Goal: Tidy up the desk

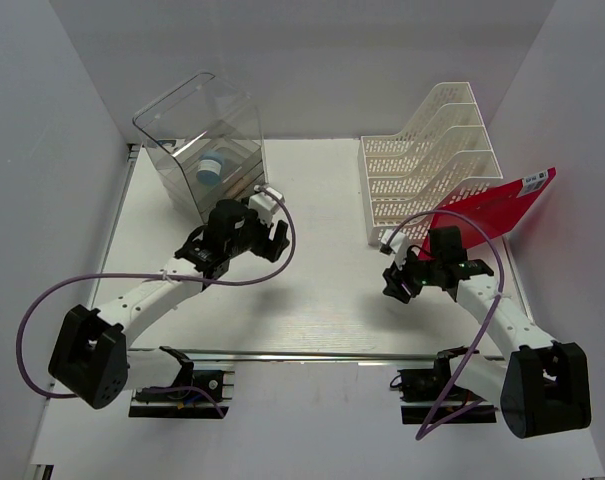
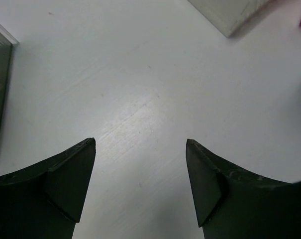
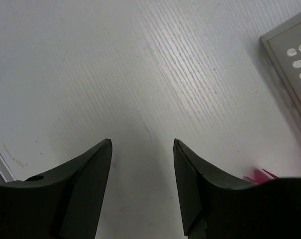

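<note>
Desk (image 1: 322,265), a large flat white rectangular tabletop with a silver metal rail (image 1: 332,353) along its near edge, filled almost the whole floor of the white booth, and both arms reached over it from the near side. Its surface looked matte, with fine parallel lines and some small scuffs, and the middle part was bare.

At the far left stood a clear plastic drawer box (image 1: 202,135) with a small round blue and white object (image 1: 212,168) inside. At the far right stood a white slotted file rack (image 1: 432,160). A flat red folder (image 1: 497,203) lay just beside the rack on the right; I could not tell if it rested on the rack or only on the desk.

The left gripper (image 2: 140,144) hovered near the box with its jaws wide apart and nothing between them. The right gripper (image 3: 143,142) hovered near the rack's near corner, jaws moderately apart, also empty.

In my judgement the red folder was the item to put away. To do it well, the right gripper should turn toward the folder's near edge, come in low, close on the edge only, and then slide it upright into a slot without pushing the light rack. The left arm should stay out of the way.
</note>
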### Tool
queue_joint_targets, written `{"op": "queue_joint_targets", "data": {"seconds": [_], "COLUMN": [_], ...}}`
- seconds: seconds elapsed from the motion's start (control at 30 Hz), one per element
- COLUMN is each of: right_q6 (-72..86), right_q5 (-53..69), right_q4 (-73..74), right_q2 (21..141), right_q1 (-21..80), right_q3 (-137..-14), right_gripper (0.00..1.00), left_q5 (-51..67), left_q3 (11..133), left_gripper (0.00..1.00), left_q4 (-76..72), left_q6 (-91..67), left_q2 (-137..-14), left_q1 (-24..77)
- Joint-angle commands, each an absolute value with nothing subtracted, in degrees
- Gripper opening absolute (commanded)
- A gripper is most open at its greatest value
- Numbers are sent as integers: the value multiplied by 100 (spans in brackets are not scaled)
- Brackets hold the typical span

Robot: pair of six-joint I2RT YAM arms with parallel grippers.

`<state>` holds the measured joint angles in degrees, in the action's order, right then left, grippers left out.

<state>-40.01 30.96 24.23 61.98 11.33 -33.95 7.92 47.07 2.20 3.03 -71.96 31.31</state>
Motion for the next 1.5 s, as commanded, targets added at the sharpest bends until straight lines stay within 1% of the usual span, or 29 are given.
{"op": "queue_joint_targets", "data": {"seconds": [0.0,0.23,0.37,0.47,0.6,0.63,0.67,0.7,0.83,0.9,0.93,0.97,1.07,1.1,1.13,1.17,1.27,1.37,1.4,1.47], "right_q6": [-4368,-5255,-5747,-5976,-6143,-6126,-6117,-6117,-6196,-6284,-6345,-6581,-7352,-7600,-7820,-8275,-8910,-9596,-9946,-10124], "right_q5": [3444,4174,4570,4220,3255,3130,3016,2823,2523,2137,1927,1420,426,291,229,316,658,817,826,896], "right_q4": [2733,3479,4007,4455,4842,5060,5167,5229,5335,5283,5239,5125,5123,5202,5325,5552,5844,6186,6501,6635], "right_q2": [6258,6267,5784,5275,4721,4746,4763,4781,4886,5000,5044,5088,5308,5413,5440,5467,5545,6009,6134,6345], "right_q1": [1063,976,1037,1029,1011,993,993,984,949,958,958,958,906,905,827,800,712,642,581,554], "right_q3": [-3507,-3647,-3831,-4217,-5017,-5523,-5772,-6001,-6924,-7460,-7610,-7811,-7971,-7989,-8007,-8042,-8086,-8244,-8366,-8490], "right_gripper": [58,58,60,62,67,73,76,82,86,89,89,89,89,89,89,89,89,88,88,86], "left_q5": [1240,1432,1670,1565,1477,1468,1450,1415,1380,1380,1371,1380,1362,1362,1354,1336,1327,1310,1310,1327], "left_q3": [4544,4465,4359,4351,4333,4333,4316,4281,4201,4157,4149,4157,4184,4192,4201,4201,4201,4175,4149,4140], "left_gripper": [83,83,83,83,83,83,83,83,84,84,84,84,84,84,84,84,84,84,84,84], "left_q4": [280,220,97,105,79,88,70,53,44,53,44,53,44,44,44,44,44,44,44,44], "left_q6": [500,536,501,510,492,492,510,518,545,554,562,562,580,563,571,580,571,536,527,519], "left_q2": [-6979,-6513,-6363,-6354,-6372,-6363,-6363,-6355,-6284,-6249,-6232,-6231,-6240,-6232,-6214,-6188,-6126,-6056,-6047,-6047], "left_q1": [3155,3155,3155,3155,3155,3155,3155,3155,3155,3155,3155,3155,3155,3155,3155,3155,3155,3155,3155,3155]}}
